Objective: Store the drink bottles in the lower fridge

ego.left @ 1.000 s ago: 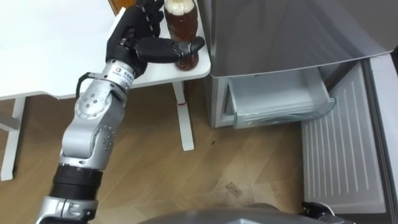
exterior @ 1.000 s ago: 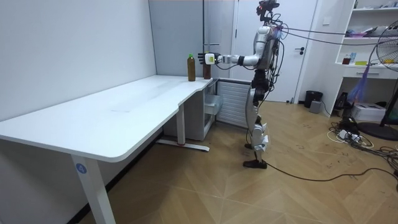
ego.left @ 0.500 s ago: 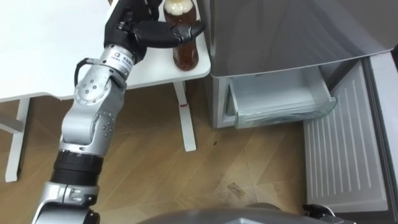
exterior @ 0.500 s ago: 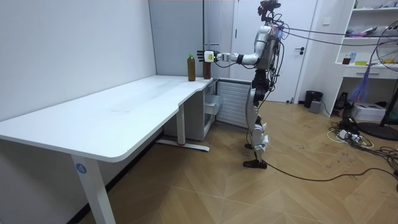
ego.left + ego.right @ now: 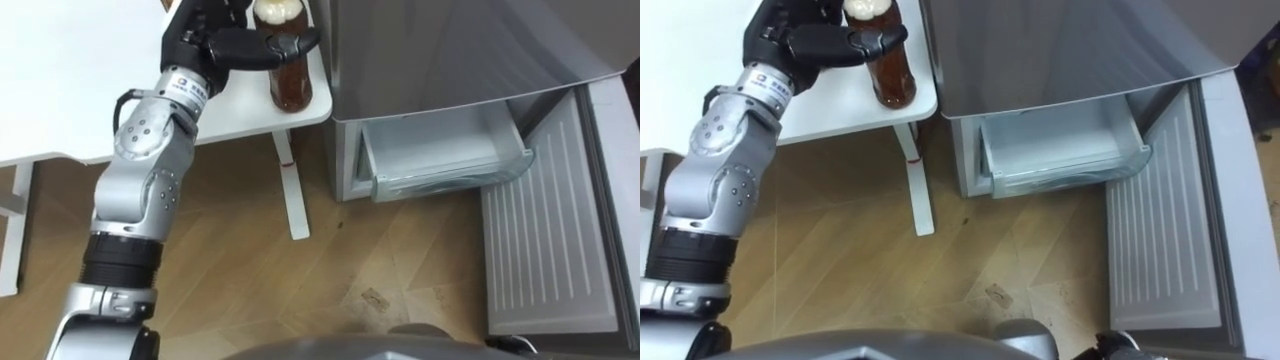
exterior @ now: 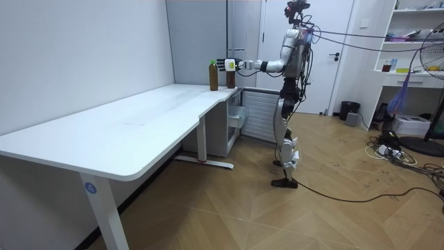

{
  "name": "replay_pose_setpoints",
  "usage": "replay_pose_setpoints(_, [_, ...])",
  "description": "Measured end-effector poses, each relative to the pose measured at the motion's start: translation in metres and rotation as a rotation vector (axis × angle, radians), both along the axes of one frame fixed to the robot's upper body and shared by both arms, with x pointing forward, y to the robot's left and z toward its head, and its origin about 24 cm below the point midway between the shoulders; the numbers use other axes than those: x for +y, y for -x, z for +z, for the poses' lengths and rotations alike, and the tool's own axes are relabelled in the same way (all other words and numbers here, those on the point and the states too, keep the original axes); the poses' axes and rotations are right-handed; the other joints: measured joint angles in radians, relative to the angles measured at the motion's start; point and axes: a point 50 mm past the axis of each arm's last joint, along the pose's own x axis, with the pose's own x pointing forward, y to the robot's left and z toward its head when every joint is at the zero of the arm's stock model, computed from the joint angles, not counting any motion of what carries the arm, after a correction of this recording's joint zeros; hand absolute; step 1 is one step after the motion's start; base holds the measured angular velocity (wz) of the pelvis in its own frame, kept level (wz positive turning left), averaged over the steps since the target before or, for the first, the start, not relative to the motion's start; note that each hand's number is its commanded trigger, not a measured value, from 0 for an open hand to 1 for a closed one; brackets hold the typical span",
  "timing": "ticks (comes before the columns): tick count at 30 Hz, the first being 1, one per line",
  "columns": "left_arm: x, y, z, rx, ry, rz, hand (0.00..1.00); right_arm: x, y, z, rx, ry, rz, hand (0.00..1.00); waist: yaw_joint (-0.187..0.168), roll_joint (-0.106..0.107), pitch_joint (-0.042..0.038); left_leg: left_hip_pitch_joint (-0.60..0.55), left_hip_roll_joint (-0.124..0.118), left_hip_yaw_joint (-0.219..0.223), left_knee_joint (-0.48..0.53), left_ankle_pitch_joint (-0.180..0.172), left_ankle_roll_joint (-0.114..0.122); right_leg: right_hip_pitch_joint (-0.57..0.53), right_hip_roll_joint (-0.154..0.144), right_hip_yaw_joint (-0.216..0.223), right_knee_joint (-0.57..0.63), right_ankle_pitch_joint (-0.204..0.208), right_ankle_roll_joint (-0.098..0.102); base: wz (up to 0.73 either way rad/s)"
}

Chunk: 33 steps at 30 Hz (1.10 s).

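At the worktop's (image 5: 80, 90) corner nearest the fridge (image 5: 450, 50) stands a brown bottle (image 5: 290, 85) with a pale cap, upright, its base down at the white surface just inside the edge. Left hand (image 5: 205, 40) open round the bottle's upper part: the thumb lies across the front just below the cap and the dark fingers are on the far side, so the neck is partly hidden. The base rests on the worktop. Left arm reaches up and forward from the lower left of the eye views. Room view: the robot stands upright on the wood floor (image 5: 250, 270) at the end of the long worktop, facing the fridge, left arm held out level. A second bottle, the green-capped bottle (image 6: 213, 75), stands on the worktop just beside the brown one, on the room view's left of it. Fridge's lower compartment is open — its door (image 5: 545, 240) swung out to the right, ribbed inner face showing, and a clear drawer (image 5: 440, 150) pulled forward, nothing visible inside it. Brown bottle and drawer are well apart.
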Motion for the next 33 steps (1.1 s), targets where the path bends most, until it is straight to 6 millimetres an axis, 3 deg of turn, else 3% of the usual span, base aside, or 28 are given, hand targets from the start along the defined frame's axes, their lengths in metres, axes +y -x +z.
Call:
replay_pose_setpoints(4, [0.002,-0.003,-0.007,0.034,-0.003,0.008,0.00,0.000,-0.002,0.000,0.001,0.007,0.027,0.00,-0.004,0.008,-0.0053,-0.002,0.001,0.017,0.000,0.000,0.000,-0.012,0.001,0.022,0.012,0.000,0.000,-0.15])
replay_pose_setpoints(10, [0.002,-0.003,-0.011,0.053,-0.003,0.010,0.00,0.000,0.000,0.000,0.018,0.001,0.021,0.00,-0.019,0.009,-0.0055,0.001,0.001,0.020,0.000,0.000,0.000,-0.012,0.001,0.026,0.016,0.000,0.000,-0.02])
replay_pose_setpoints(11, [0.003,-0.003,-0.011,0.054,-0.003,0.010,0.07,0.000,0.000,0.000,0.018,0.001,0.021,0.00,-0.023,0.009,-0.0056,0.001,0.001,0.020,0.000,0.000,0.000,-0.012,0.001,0.026,0.016,0.000,0.000,0.00])
replay_pose_setpoints(12, [0.003,-0.003,-0.011,0.055,-0.005,0.011,0.55,0.000,0.000,0.000,0.017,0.001,0.021,0.00,-0.030,0.009,-0.0057,0.002,0.001,0.020,0.000,0.000,0.000,-0.012,0.001,0.026,0.017,0.000,0.000,0.00])
replay_pose_setpoints(13, [0.003,-0.003,-0.012,0.057,-0.005,0.011,0.61,0.000,0.000,0.000,0.016,0.000,0.022,0.00,-0.034,0.009,-0.0059,0.003,0.001,0.021,0.000,0.000,0.000,-0.012,0.001,0.027,0.018,0.000,0.000,0.00])
replay_pose_setpoints(14, [0.003,-0.003,-0.012,0.059,-0.005,0.011,0.91,0.000,0.000,0.000,0.017,0.000,0.021,0.00,-0.035,0.010,-0.0063,0.004,0.001,0.021,0.000,0.000,0.000,-0.012,0.001,0.028,0.018,0.000,0.000,-0.04])
replay_pose_setpoints(15, [0.004,-0.003,-0.014,0.067,-0.006,0.013,1.00,0.000,0.001,0.000,0.020,-0.001,0.020,0.00,-0.038,0.012,-0.0074,0.005,0.001,0.023,0.000,0.000,0.000,-0.012,0.001,0.029,0.020,0.000,0.000,-0.03])
replay_pose_setpoints(33, [0.006,-0.007,-0.031,0.164,-0.014,0.016,1.00,-0.001,-0.001,0.001,0.021,-0.015,0.003,0.00,-0.048,0.032,-0.0064,0.013,0.001,0.046,0.000,0.000,0.000,-0.013,0.002,0.050,0.022,0.001,0.001,-0.02])
